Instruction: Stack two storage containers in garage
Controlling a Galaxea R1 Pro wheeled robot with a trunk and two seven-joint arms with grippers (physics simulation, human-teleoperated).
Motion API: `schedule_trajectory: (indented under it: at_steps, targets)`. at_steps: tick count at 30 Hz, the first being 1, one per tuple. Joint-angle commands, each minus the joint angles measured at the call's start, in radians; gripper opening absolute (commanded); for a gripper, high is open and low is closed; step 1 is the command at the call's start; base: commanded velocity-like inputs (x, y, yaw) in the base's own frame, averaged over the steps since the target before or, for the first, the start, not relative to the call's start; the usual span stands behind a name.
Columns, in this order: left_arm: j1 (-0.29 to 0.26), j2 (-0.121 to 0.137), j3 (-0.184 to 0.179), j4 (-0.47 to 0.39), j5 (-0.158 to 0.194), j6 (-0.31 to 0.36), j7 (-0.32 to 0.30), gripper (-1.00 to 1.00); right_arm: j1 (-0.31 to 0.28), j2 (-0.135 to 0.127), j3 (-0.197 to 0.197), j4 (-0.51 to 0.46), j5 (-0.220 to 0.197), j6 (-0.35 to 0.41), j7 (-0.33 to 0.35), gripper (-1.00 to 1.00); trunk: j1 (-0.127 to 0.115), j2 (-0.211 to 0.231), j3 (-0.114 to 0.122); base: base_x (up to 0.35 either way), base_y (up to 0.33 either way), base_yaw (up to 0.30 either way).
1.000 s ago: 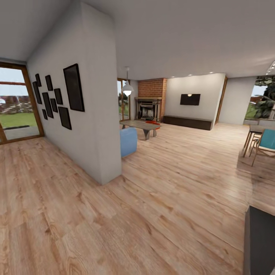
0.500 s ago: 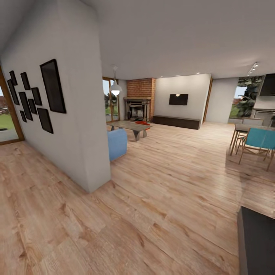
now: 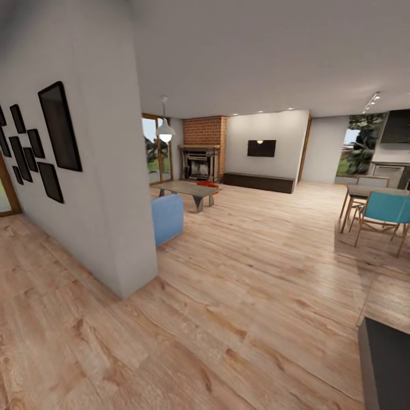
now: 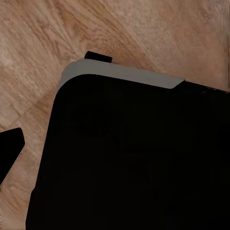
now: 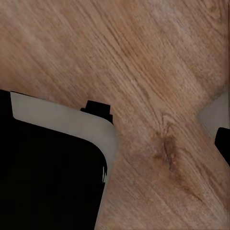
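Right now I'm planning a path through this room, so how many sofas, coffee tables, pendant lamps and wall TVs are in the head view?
sofa: 1
coffee table: 1
pendant lamp: 1
TV: 1
Total: 4

The two storage containers [image 3: 208, 184] are seen far off in the head view as one small orange-red patch beside the far end of a low table, in front of the brick fireplace. They cannot be told apart at this range, nor can their pose. The living room [image 3: 262, 228] is laid with light wood planks and backed by wood-framed glass doors.
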Motion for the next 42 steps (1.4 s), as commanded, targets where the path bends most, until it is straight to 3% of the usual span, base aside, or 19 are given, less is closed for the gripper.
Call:
schedule_trajectory:
  at_steps: [1, 25, 42]
  targets:
    - [0.0, 0.0, 0.0, -0.001, 0.01, -0.002, 0.0, 1.0, -0.001, 0.0, 0.007, 0.003, -0.011, -0.006, 0.005, 1.0, 0.001, 0.0, -0.001, 0.325, 0.0, -0.2]
    - [0.0, 0.0, 0.0, -0.001, 0.01, -0.002, 0.0, 1.0, -0.001, 0.0, 0.007, 0.003, -0.011, -0.005, 0.005, 1.0, 0.001, 0.0, -0.001, 0.325, 0.0, -0.242]
    - [0.0, 0.0, 0.0, -0.001, 0.01, -0.002, 0.0, 1.0, -0.001, 0.0, 0.008, 0.003, -0.009, -0.004, 0.007, 1.0, 0.001, 0.0, -0.001, 0.325, 0.0, -0.021]
